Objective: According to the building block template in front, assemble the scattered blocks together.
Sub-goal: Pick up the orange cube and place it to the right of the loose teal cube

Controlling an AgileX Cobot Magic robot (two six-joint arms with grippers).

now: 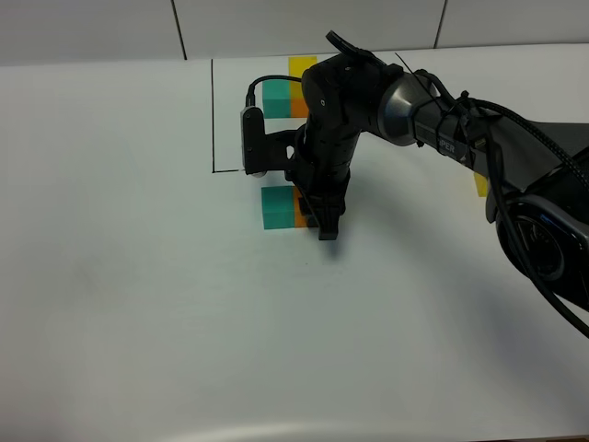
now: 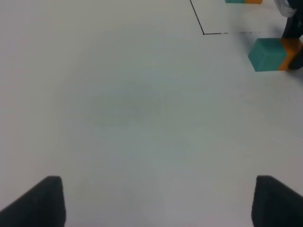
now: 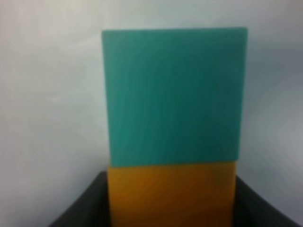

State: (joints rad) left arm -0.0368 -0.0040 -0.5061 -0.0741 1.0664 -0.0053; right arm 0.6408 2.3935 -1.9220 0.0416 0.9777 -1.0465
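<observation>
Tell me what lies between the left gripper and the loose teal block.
Only bare table separates left gripper and loose teal block, seen in the left wrist view.

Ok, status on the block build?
Left claw open, empty. Right claw shut on orange block, flush against teal block. Yellow block apart at right, not yet placed. Nothing in the way.

A plain white worktop (image 1: pixel 138 322) fills nearly the whole scene. A thin black line (image 1: pixel 213 120) is drawn on it at the far middle, running from the far edge toward the near side, then turning right at a square corner. Beyond the far edge stands a pale tiled wall (image 1: pixel 92 28) with dark seams.
</observation>
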